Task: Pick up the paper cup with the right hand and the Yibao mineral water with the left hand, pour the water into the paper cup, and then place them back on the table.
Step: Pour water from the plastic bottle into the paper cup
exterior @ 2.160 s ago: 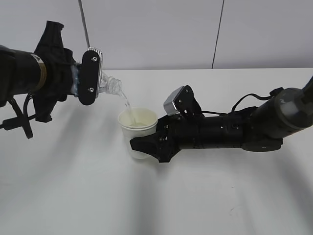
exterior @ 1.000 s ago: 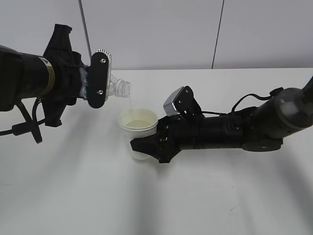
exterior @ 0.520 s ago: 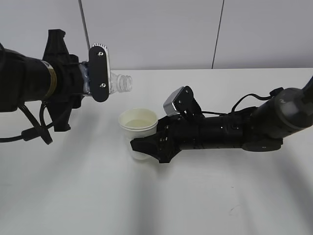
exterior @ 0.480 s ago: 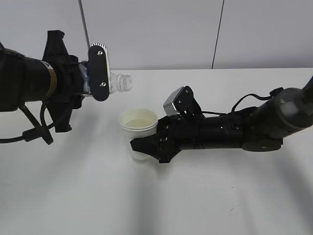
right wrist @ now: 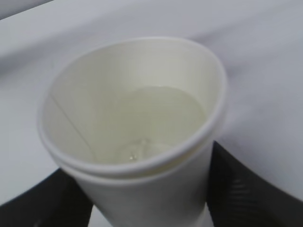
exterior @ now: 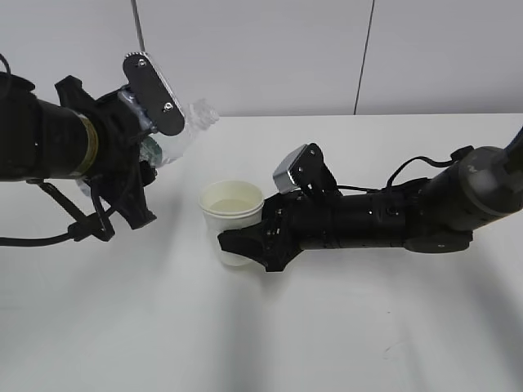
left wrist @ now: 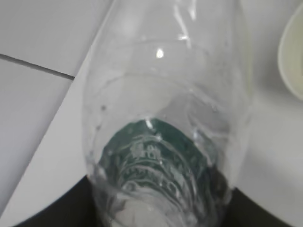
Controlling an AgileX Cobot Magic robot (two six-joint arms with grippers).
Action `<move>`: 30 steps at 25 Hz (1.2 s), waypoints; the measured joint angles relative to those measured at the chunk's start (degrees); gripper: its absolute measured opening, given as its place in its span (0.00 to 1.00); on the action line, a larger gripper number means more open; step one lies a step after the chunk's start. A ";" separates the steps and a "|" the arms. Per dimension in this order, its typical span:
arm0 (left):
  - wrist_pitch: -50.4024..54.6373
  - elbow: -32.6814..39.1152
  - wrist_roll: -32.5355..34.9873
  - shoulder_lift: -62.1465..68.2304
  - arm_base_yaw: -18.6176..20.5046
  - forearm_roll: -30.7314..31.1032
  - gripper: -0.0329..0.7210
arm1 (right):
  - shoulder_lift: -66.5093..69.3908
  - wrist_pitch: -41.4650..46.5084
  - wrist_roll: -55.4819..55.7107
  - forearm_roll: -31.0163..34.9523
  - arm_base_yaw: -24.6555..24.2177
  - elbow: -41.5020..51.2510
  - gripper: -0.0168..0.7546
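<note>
My right gripper (exterior: 235,245) is shut on the paper cup (exterior: 231,219), which stands upright near the table's middle with water in it; the right wrist view shows the cup (right wrist: 142,142) between the black fingers (right wrist: 246,189). My left gripper (exterior: 151,131) is shut on the Yibao mineral water bottle (exterior: 184,131), held above the table (exterior: 327,343) to the cup's upper left, its capless neck tilted up to the right. In the left wrist view the clear bottle (left wrist: 165,118) with its green label fills the frame.
The right arm (exterior: 409,216) lies low across the right half of the table, with a black cable behind it. The left arm (exterior: 49,143) hangs over the left edge. A white panelled wall stands behind the table.
The pouring stream has stopped. My left gripper has tipped the bottle's neck from pointing down at the cup to pointing upward. The cup and right arm stayed still.
</note>
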 joint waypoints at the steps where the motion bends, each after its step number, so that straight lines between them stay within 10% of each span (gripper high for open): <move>1: -0.34 0.00 -1.29 0.07 0.00 -0.59 0.48 | 0.00 0.00 0.00 0.00 0.00 0.00 0.68; 14: -2.64 0.00 -20.00 0.64 0.78 -1.44 0.48 | 0.00 0.00 0.00 0.11 0.00 0.00 0.68; 30: -27.76 0.00 -28.65 0.64 14.84 -0.84 0.48 | 0.00 0.00 1.02 0.11 0.00 0.00 0.68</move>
